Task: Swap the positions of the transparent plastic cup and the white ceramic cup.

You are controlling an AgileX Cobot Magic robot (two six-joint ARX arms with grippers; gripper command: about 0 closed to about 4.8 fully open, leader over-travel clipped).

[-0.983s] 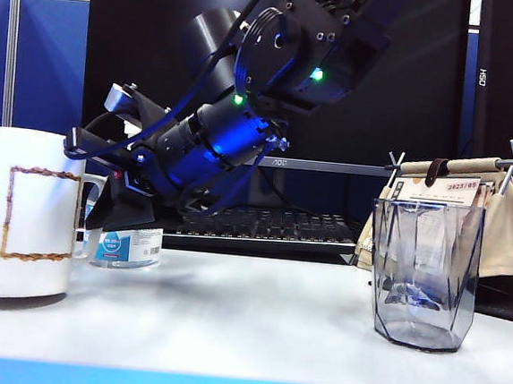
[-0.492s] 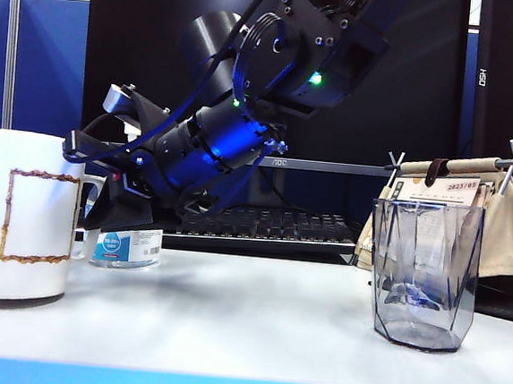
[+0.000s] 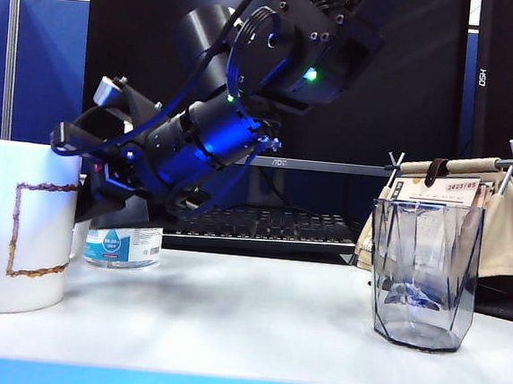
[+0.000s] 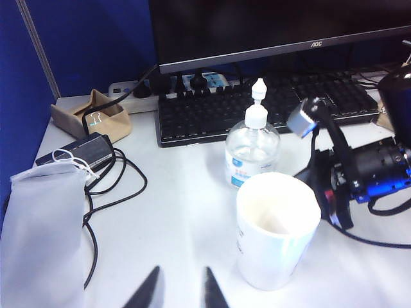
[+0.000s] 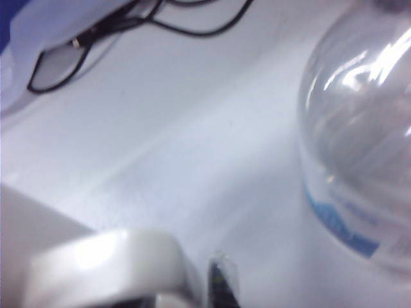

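The white ceramic cup (image 3: pixel 20 225) stands on the table at the far left, its drawn rectangle facing the camera. In the left wrist view the cup (image 4: pixel 276 231) is upright and empty. My right gripper (image 3: pixel 87 206) reaches across to the cup's handle (image 5: pixel 109 263). The right gripper (image 5: pixel 186 289) is open around that handle, with a thin gap beside the one visible fingertip (image 5: pixel 221 282). The transparent plastic cup (image 3: pixel 423 274) stands alone at the right. My left gripper (image 4: pixel 181 292) hovers nearly closed over bare table near the white cup, holding nothing.
A clear pump bottle (image 3: pixel 124 245) with a blue label stands just behind the white cup, close to my right gripper. A keyboard (image 4: pixel 257 106) and monitor line the back. Cables (image 4: pixel 109 179) and a grey pouch (image 4: pixel 38 231) lie left. A desk calendar (image 3: pixel 459 187) stands behind the transparent cup.
The white cup has sunk a little and turned, its rectangle now further right. My right gripper's fingers have come apart at the handle. The left gripper has not moved.
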